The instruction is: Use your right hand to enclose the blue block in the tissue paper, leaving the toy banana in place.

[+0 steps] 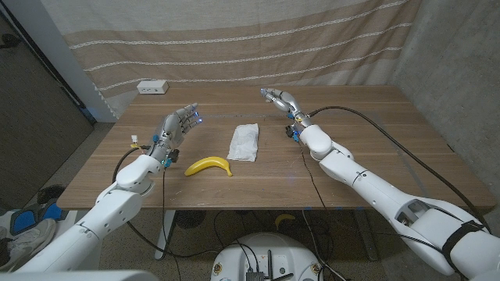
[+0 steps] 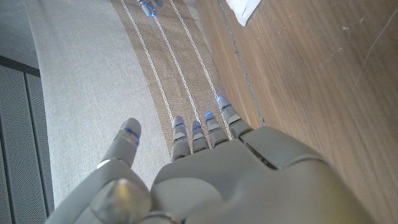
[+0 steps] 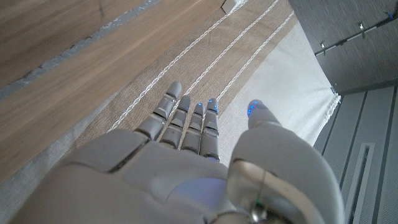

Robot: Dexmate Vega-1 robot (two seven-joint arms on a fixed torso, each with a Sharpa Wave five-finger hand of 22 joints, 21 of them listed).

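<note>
A folded white tissue paper (image 1: 244, 142) lies at the middle of the wooden table (image 1: 351, 156); its corner (image 2: 244, 9) also shows in the left wrist view. No blue block is visible; whether it lies under the tissue I cannot tell. The yellow toy banana (image 1: 208, 165) lies just in front of the tissue, to its left. My right hand (image 1: 283, 101) is raised to the right of the tissue and behind it, fingers straight and apart, holding nothing (image 3: 186, 162). My left hand (image 1: 176, 127) stands left of the banana, fingers apart and empty (image 2: 211, 174).
A white power strip (image 1: 153, 87) sits at the table's back left corner. A striped beige curtain (image 1: 234, 39) hangs behind the table. A black cable (image 1: 406, 156) runs along my right arm over the table's right side.
</note>
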